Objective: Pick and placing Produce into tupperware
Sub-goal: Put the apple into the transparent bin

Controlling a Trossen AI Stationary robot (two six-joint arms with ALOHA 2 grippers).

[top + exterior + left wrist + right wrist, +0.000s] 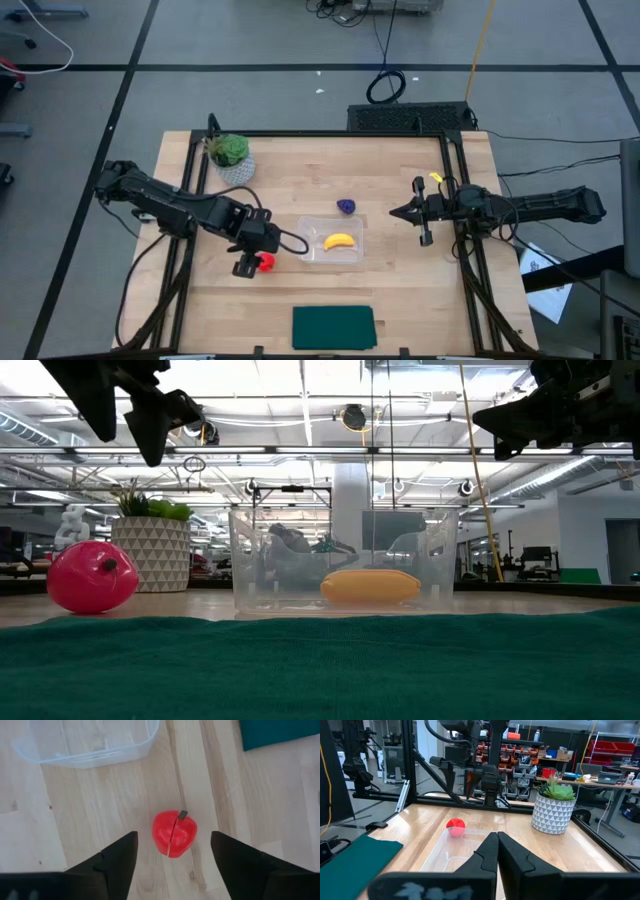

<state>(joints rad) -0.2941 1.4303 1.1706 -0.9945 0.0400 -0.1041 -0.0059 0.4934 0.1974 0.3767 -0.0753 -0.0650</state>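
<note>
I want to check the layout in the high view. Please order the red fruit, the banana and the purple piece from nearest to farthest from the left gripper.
1. Red fruit, directly below the open left gripper.
2. Banana, inside the tupperware, toward the right arm.
3. Purple piece, on the table beyond the tupperware's far edge.

One banana [340, 241], one red fruit [265, 263], one purple piece [346, 206], one tupperware [355, 228].

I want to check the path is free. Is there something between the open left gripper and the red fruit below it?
Nothing: in the left wrist view only bare table lies around the red fruit, under the left gripper.
</note>
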